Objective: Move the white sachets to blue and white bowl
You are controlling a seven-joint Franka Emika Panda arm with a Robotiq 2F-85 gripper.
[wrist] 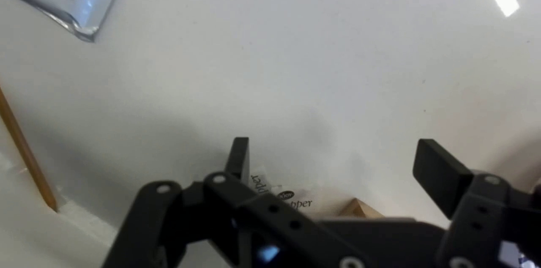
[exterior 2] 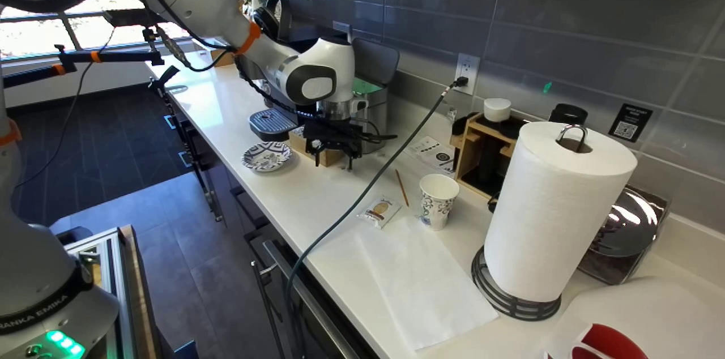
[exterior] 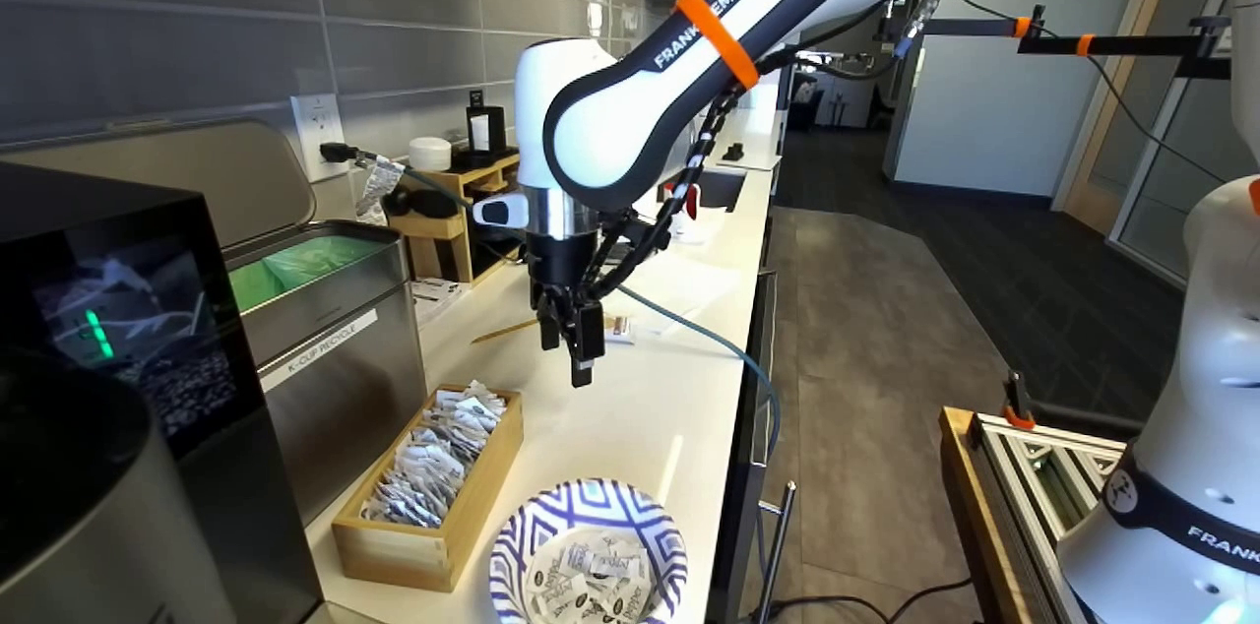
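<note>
While a share of the transfer appeared done, the bulk of it lay at the left of the bench (exterior: 630, 427), where, in an exterior view, the wooden tray (exterior: 482, 486) held a jumbled pile of white sachets (exterior: 433, 462). Right of the tray, the claw (exterior: 566, 358) hung above the bench, its 2 jaws standing wide apart with nothing between them; no sachet was in transit. Farthest right of the 3 sat the blue and white bowl (exterior: 581, 503), with several sachets lying loose inside; overlap prevented a reliable count. Progress was judged partial, and early if every sachet was meant: the pile in the tray was outstanding, and a fresh pick there was called for.
</note>
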